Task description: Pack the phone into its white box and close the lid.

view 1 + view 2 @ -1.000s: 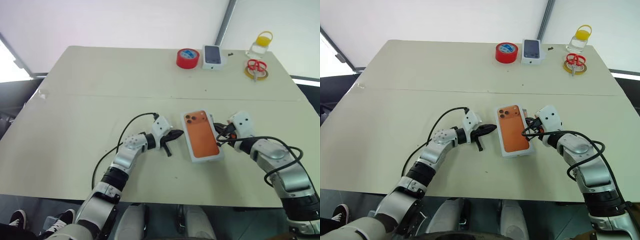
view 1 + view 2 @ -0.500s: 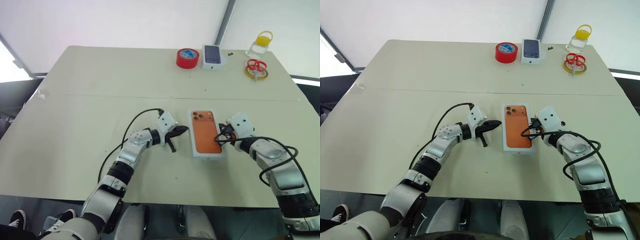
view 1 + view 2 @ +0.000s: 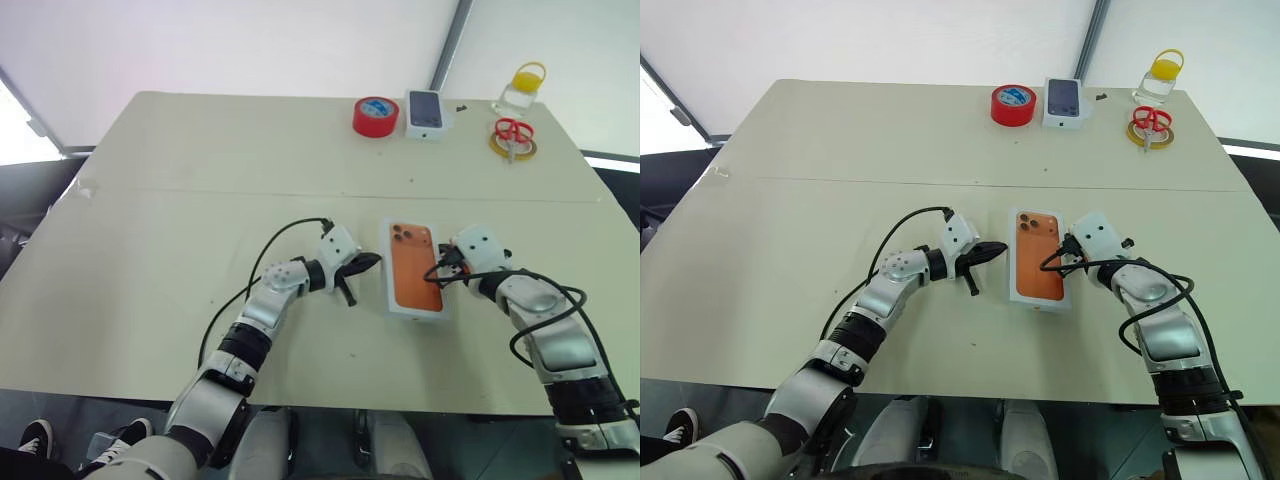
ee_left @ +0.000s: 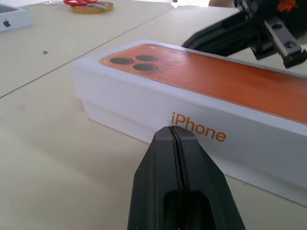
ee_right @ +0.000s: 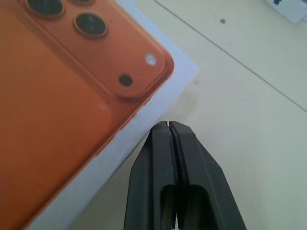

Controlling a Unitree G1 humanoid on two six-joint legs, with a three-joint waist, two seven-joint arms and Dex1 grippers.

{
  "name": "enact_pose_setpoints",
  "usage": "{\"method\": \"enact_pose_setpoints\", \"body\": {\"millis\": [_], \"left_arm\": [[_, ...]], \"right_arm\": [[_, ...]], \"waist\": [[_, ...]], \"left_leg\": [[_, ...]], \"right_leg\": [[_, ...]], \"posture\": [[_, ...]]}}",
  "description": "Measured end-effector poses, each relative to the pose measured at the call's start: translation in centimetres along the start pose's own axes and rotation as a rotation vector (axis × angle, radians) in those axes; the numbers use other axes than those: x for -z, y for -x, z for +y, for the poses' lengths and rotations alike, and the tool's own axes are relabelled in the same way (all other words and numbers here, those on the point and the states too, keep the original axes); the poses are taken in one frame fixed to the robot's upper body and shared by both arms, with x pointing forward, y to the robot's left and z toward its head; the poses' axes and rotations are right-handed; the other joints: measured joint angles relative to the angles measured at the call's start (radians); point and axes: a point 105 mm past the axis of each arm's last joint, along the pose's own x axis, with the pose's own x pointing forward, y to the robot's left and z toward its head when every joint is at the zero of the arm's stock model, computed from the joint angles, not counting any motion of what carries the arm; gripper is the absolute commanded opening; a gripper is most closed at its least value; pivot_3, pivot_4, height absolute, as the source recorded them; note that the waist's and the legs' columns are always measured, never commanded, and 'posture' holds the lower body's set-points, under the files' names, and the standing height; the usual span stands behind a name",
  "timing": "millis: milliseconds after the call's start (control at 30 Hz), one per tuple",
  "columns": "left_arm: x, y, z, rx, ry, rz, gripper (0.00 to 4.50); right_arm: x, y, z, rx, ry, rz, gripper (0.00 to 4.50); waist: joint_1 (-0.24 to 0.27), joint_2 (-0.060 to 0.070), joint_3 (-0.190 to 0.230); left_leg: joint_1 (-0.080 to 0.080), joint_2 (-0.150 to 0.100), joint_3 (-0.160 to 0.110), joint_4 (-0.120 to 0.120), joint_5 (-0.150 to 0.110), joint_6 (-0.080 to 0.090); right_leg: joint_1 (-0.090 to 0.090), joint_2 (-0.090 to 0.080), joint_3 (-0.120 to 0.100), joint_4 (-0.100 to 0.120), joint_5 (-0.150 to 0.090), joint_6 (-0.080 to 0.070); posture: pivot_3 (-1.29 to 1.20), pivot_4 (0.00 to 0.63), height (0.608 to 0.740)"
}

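Left gripper point(image 4: 176, 132) and right gripper point(image 5: 168, 125), both closed empty, flank the lid point(image 3: 415, 268).

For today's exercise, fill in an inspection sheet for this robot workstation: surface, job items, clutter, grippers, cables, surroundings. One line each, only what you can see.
Surface: beige table, a seam line running across it.
Job's things: lid with the orange phone picture sits on the white box, not fully pushed down, between the two grippers; phone itself not visible.
Clutter: along the far edge, red tape roll, small white box, red scissors on a yellow tape ring, clear bottle with a yellow cap.
Grippers: left gripper shut, tips at the box's side; right gripper shut, tips at the box's opposite edge.
Cables: black cable looping from each wrist.
Surroundings: white tent wall behind.
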Motion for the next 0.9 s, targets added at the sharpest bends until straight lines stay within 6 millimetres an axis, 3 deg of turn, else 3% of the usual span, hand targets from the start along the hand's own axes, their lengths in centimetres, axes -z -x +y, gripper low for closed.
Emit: {"method": "enact_pose_setpoints", "body": {"millis": [133, 300, 500, 567, 700, 767, 833, 900], "left_arm": [[0.1, 0.4, 0.4, -0.03, 0.026, -0.002, 0.0], [-2.7, 0.7, 2.2, -0.082, 0.069, -0.084, 0.0], [-7.3, -2.2, 1.2, -0.003, 0.058, -0.181, 0.0], [-6.4, -3.0, 0.6, 0.036, 0.041, -0.117, 0.0], [-2.0, -3.1, 0.6, 0.032, 0.025, 0.077, 0.0], [-1.6, -3.0, 0.5, 0.047, -0.046, 0.11, 0.0], [-1.4, -2.9, 0.4, 0.06, -0.089, 0.128, 0.0], [-1.3, -2.8, 0.3, 0.061, -0.086, 0.13, 0.26]], "right_arm": [[-0.5, -0.1, 0.0, 0.007, -0.011, -0.028, 0.06], [-2.1, 0.5, -1.5, 0.03, -0.043, -0.108, 0.06], [-3.9, 1.7, 1.2, -0.163, -0.119, -0.206, 0.06], [-3.9, 2.3, 2.4, -0.227, -0.126, -0.209, 0.06], [-2.4, 3.1, 3.8, -0.283, -0.153, -0.148, 0.06], [-0.7, 3.4, 4.2, -0.29, -0.098, -0.06, 0.06], [-0.4, 3.6, 4.3, -0.291, -0.009, -0.033, 0.06], [-0.4, 3.7, 4.5, -0.294, -0.057, -0.034, 0.59]], "waist": [[-0.001, 0.0, 0.0], [0.001, 0.0, 0.0], [0.001, 0.0, 0.0], [0.0, 0.0, 0.0], [-0.003, 0.0, 0.0], [-0.001, 0.0, -0.001], [-0.001, -0.001, -0.006], [0.0, -0.006, -0.01]], "left_leg": [[0.0, 0.0, 0.0, 0.0, 0.0, 0.0], [0.0, 0.0, 0.0, 0.0, 0.0, 0.0], [0.0, -0.001, 0.0, 0.0, 0.0, 0.0], [0.0, -0.002, 0.0, 0.0, 0.0, 0.0], [0.001, -0.001, 0.0, 0.0, 0.0, 0.0], [0.002, 0.0, 0.0, 0.0, 0.0, 0.0], [0.003, 0.0, 0.0, 0.0, 0.0, 0.0], [0.003, 0.001, -0.001, 0.0, 0.0, 0.0]], "right_leg": [[0.0, 0.0, 0.0, 0.0, 0.0, 0.0], [0.0, 0.0, 0.0, 0.0, 0.0, 0.0], [0.001, 0.0, 0.0, -0.001, 0.0, 0.0], [0.001, 0.0, 0.0, -0.001, 0.0, 0.0], [0.001, 0.001, 0.0, 0.001, 0.0, 0.0], [0.001, 0.001, 0.0, 0.001, 0.0, 0.0], [0.003, 0.001, 0.0, 0.0, -0.002, -0.002], [0.003, 0.001, -0.001, 0.0, -0.002, -0.002]], "posture": [[0.0, 0.15, 0.74], [0.0, 0.15, 0.74], [0.0, 0.15, 0.74], [0.0, 0.15, 0.74], [0.0, 0.15, 0.74], [0.0, 0.15, 0.74], [0.0, 0.15, 0.74], [0.0, 0.15, 0.74]]}}
